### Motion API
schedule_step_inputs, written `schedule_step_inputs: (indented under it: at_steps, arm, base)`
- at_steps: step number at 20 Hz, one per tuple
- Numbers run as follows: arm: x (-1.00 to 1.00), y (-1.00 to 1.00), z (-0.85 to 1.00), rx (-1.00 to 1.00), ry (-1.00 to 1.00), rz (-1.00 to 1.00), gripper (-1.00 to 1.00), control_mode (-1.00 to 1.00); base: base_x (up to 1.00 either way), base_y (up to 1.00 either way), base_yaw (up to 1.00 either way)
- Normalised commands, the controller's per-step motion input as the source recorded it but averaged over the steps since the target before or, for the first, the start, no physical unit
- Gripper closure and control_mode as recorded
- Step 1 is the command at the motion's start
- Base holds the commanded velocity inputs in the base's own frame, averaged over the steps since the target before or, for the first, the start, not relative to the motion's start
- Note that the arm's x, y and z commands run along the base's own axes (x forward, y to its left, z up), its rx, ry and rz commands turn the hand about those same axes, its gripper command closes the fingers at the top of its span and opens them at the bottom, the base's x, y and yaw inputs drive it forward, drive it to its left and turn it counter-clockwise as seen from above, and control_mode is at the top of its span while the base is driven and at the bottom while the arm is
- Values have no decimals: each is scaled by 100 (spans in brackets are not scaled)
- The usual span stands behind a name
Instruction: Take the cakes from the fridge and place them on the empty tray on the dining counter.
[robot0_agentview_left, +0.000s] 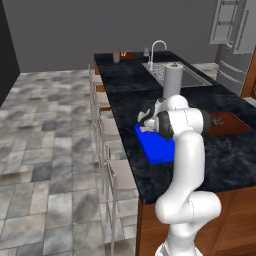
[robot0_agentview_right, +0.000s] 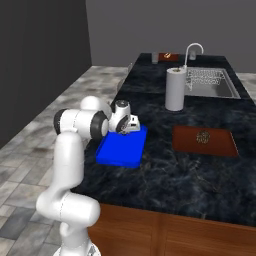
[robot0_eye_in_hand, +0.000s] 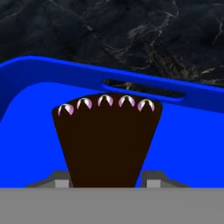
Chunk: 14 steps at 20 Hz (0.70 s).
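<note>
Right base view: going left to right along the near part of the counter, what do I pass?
Claw → blue tray → brown board. The paper towel roll and sink sit farther back.

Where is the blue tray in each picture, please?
Left base view: the blue tray lies at the picture's middle, at the counter's near-left edge, partly behind the arm.
Right base view: tray left of centre, beside the arm.
Hand view: tray surrounds the brown cake slice.
Shared landmark: the black counter.
</note>
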Motion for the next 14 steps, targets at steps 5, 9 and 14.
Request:
schedule_step_inputs:
  at_steps: [5,9,14]
  arm:
    - [0,0,-5,0,9,0,-100,-100]
    - [0,0,0,0,12,0,-100,-100]
    - [-13,-1,29,0,6,0,-100,-100]
  base:
    - [0,0,0]
    - [0,0,0]
    - [0,0,0]
